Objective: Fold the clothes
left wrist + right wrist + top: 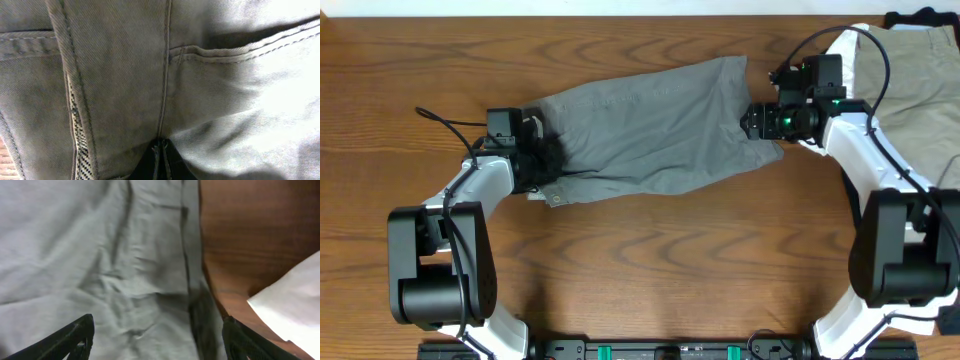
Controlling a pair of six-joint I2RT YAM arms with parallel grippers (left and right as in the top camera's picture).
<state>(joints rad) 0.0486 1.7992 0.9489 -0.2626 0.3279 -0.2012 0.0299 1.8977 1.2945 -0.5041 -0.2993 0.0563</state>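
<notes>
The grey shorts (650, 125) lie on the worktop (650, 270) between the tools. The left tool (161, 159), pressed together, pinches the waist. The right tool (157, 340), spread, straddles the hem. Soft, light cloth probably sags, so stitched edges suit gripping.

Counts, overhead view. Clothing: 4 pieces total. 1 grey shorts (650, 125) mid-frame, 1 khaki trousers (915, 70) upper right, 1 black piece (920, 17) at the top right edge, 1 white piece (852, 45) just left of the khaki. Arms: 2, left arm (470, 200) lower left, right arm (865, 150) on the right side. Grippers: 2, one per arm, left gripper (544, 160) and right gripper (753, 122). Table (420, 60): 1.
</notes>
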